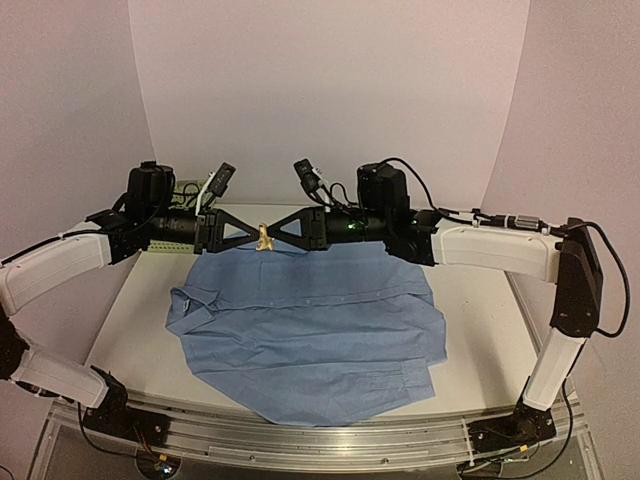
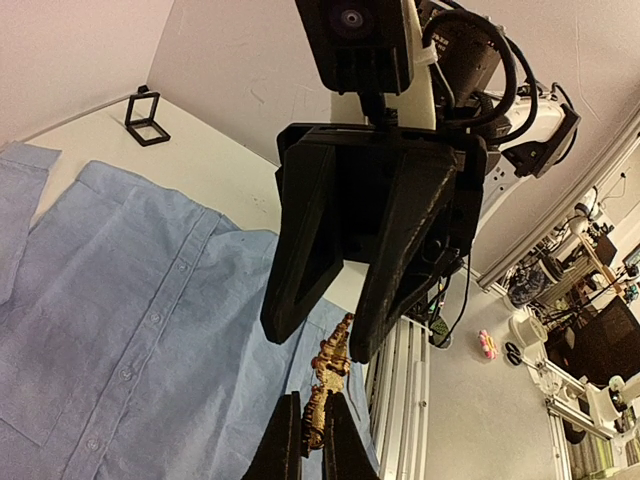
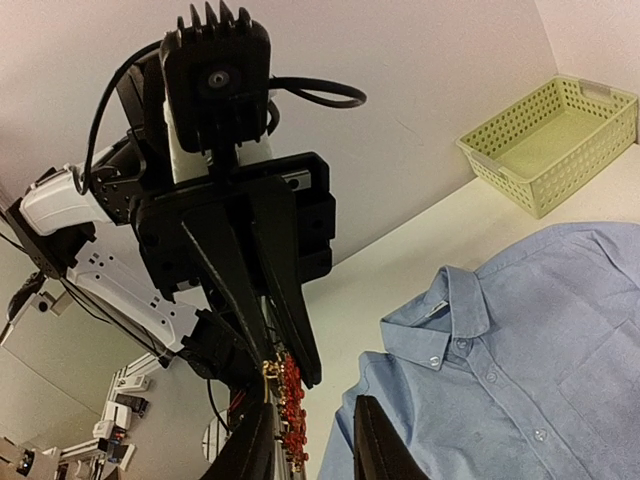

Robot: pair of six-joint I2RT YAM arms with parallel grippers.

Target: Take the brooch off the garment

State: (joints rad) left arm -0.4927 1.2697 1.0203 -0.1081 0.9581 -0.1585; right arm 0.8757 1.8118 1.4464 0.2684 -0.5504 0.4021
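Observation:
The light blue shirt (image 1: 310,330) lies flat on the table, collar to the left; it also shows in the left wrist view (image 2: 120,300) and the right wrist view (image 3: 530,340). The small golden, red-studded brooch (image 1: 263,238) hangs in the air above the shirt's far edge, apart from the cloth. My left gripper (image 1: 254,236) is shut on one end of the brooch (image 2: 322,390). My right gripper (image 1: 273,238) faces it tip to tip, open, its fingers either side of the brooch's (image 3: 290,405) other end. I cannot tell if they touch it.
A green mesh basket (image 3: 550,140) stands at the table's far left corner, behind my left arm (image 1: 185,190). A small black square frame (image 2: 147,118) sits on the table near the back wall. Metal rails run along the table's near edge.

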